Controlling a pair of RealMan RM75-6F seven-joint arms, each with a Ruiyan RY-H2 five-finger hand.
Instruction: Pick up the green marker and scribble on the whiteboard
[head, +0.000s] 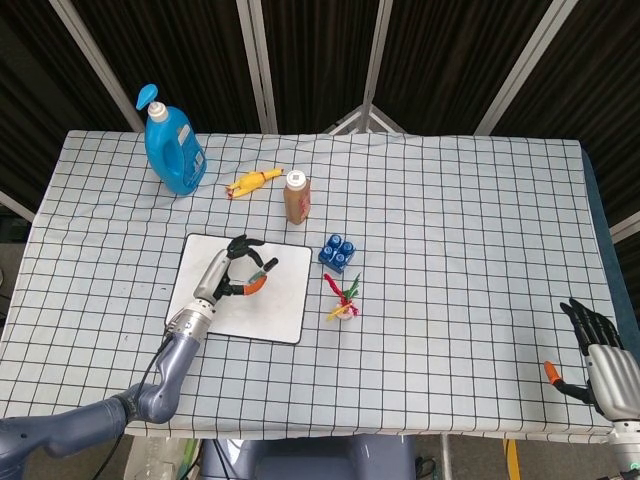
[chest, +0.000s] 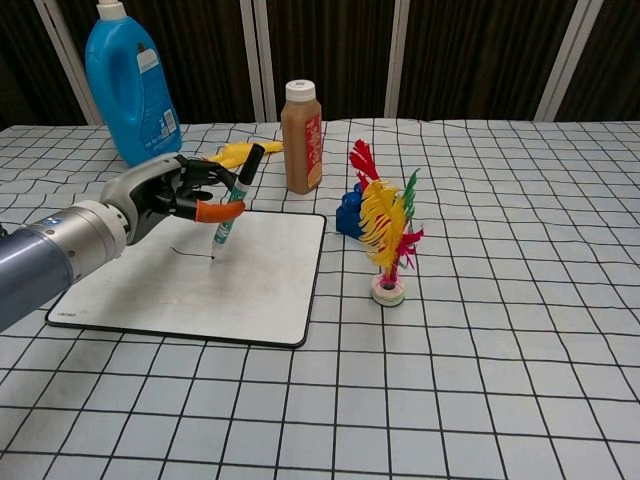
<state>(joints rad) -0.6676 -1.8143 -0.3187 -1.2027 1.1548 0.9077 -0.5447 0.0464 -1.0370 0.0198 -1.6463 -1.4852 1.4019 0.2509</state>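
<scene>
Left hand (chest: 165, 195) grips marker (chest: 232, 204) tilted, tip down on whiteboard (chest: 250, 290) beside a short line, ready to scribble; right hand (head: 600, 352) idle, fingers spread, grasping nothing.

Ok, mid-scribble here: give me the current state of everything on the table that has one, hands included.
left hand: grips the green marker
green marker: uncapped, tilted, tip down on the whiteboard
whiteboard: flat on the table, one short dark line on it
right hand: holds nothing, fingers apart
brown bottle: upright, cap on
blue detergent bottle: upright, cap on
feather shuttlecock: standing on its base
</scene>
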